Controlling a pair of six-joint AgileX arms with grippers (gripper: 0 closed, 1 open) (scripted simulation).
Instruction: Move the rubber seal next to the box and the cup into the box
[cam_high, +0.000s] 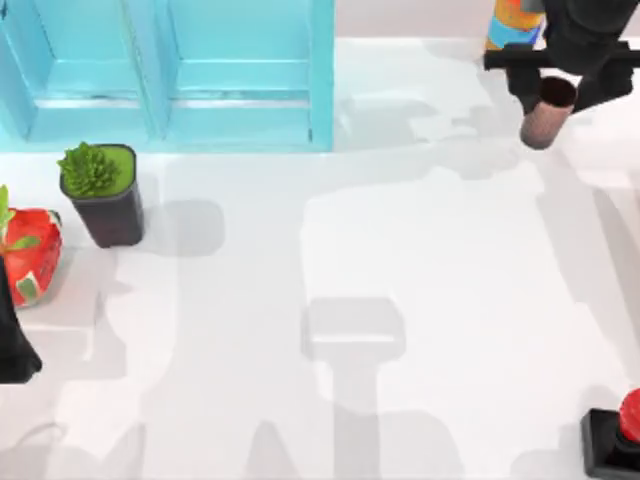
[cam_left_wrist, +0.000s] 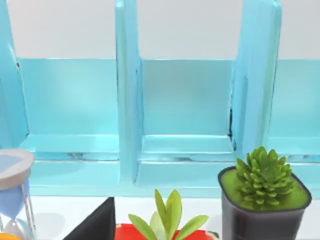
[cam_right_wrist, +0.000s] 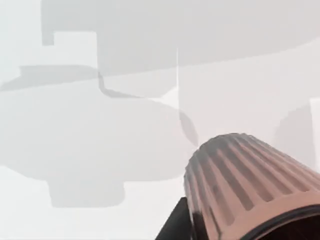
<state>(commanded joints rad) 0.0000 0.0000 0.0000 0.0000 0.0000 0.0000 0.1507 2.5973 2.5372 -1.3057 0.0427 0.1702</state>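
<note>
The cup (cam_high: 546, 113), a ribbed brown tumbler, hangs tilted above the table's far right corner, and my right gripper (cam_high: 551, 88) is shut on it near its rim. The right wrist view shows the cup (cam_right_wrist: 250, 185) close up over the bare white tabletop. The rubber seal (cam_high: 618, 437), a red knob on a black block, stands at the table's near right corner. The box (cam_high: 240, 80) is a light blue divided case at the far left; its compartments (cam_left_wrist: 185, 145) face the left wrist camera. My left arm (cam_high: 12, 345) is parked at the left edge.
A black pot with a green plant (cam_high: 105, 195) stands in front of the box, and a red strawberry carton (cam_high: 30, 255) lies left of it. An orange-and-blue striped cylinder (cam_high: 515, 25) stands behind the cup. An hourglass (cam_left_wrist: 12, 195) shows in the left wrist view.
</note>
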